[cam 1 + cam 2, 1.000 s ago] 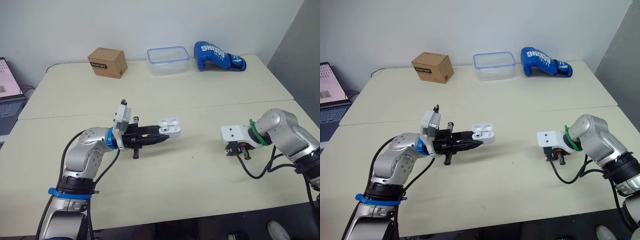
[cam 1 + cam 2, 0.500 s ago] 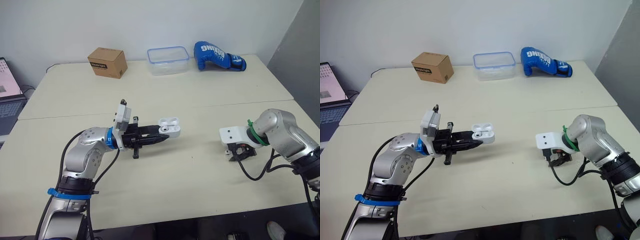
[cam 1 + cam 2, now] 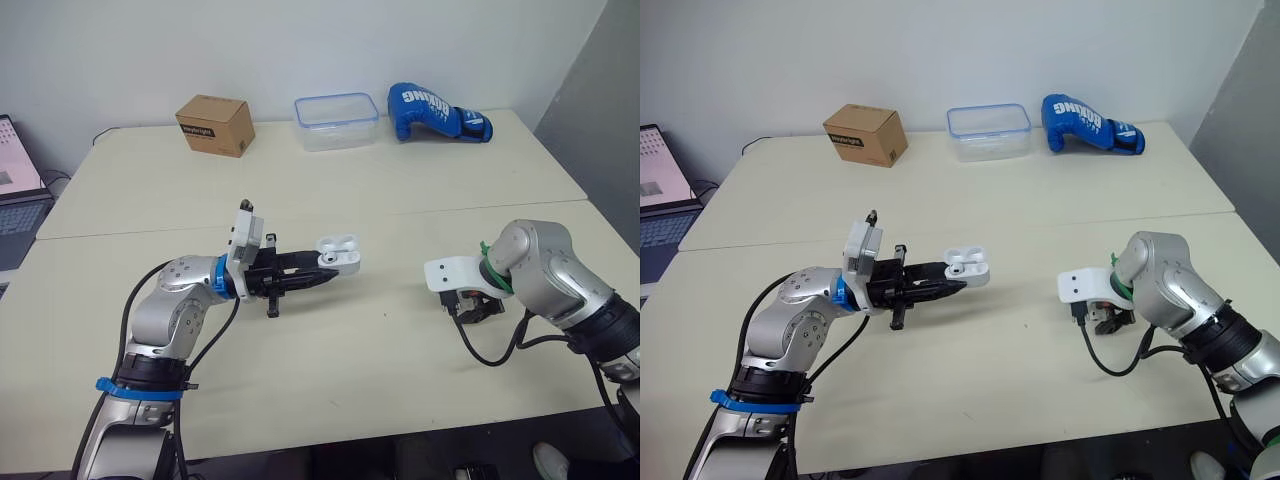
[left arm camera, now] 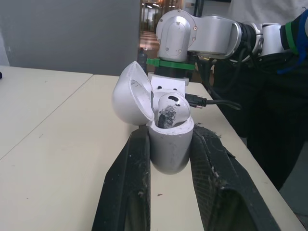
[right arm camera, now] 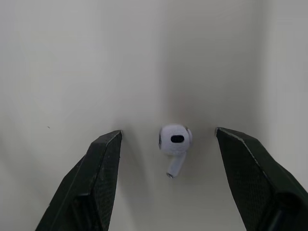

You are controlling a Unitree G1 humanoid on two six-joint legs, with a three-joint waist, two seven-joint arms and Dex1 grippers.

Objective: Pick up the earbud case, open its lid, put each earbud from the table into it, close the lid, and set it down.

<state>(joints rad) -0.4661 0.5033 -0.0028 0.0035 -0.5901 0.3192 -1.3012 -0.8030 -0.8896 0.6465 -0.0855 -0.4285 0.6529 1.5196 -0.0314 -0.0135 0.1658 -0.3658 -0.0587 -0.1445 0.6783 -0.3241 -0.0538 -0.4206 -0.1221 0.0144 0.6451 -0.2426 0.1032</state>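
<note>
While the left pincer (image 3: 322, 276) pinches the white earbud case (image 4: 169, 144) above the tabletop (image 3: 350, 190), its lid (image 4: 130, 98) stands flipped open and one earbud (image 4: 169, 109) sits inside. Over on the right, the right pincer (image 5: 168, 132) hangs spread wide just over the second earbud (image 5: 174, 139), which lies on the tabletop between the two fingers, touching neither, well apart from the case.

Light: bright, even, diffuse.
Shadows: soft and faint beside the earbud (image 5: 174, 139) on the desk (image 5: 72, 57).
Contrast: low.
</note>
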